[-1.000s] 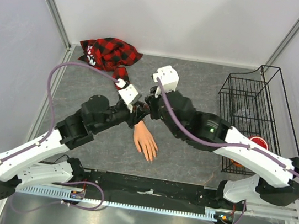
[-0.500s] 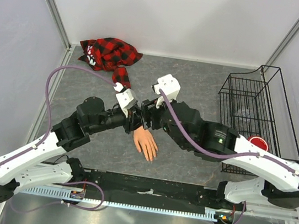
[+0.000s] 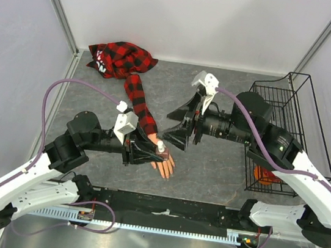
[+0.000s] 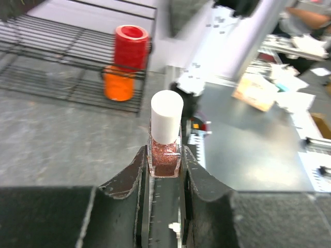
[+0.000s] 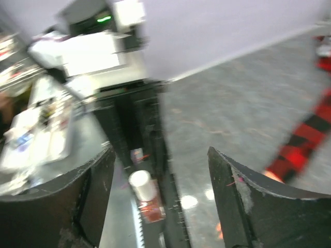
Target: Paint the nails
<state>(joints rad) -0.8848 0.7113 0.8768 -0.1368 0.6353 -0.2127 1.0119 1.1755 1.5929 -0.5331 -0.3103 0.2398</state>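
1. The left claw is clenched on a small bottle with reddish glitter contents and a white cap. In the left wrist view the bottle stands upright between the two fingers. Its glass body is pinched on both sides and its cap is clear above the tips.
2. In the top view the bottle is held just over the wrist end of the mannequin hand. The hand lies flat on the grey surface, with its fingers pointing toward the near edge and slightly right.
3. The nails are at the fingertips, on the end of the hand nearest the arm bases. They are too small to tell their colour or whether any paint is on them.
4. A red-and-black plaid sleeve runs from the hand's wrist toward the far left. There it joins a bunched plaid shirt in the far-left corner.
5. The right claw is released, with its fingers spread wide and nothing between them. It hangs above the surface just beyond the mannequin hand and points toward the bottle.
6. The right wrist view is blurred. The white cap shows between the spread fingers and apart from both, and the sleeve shows at the right edge.
7. A wire basket stands at the right side of the surface. A red cup sits on an orange cup by its near end. They are inside the wires.
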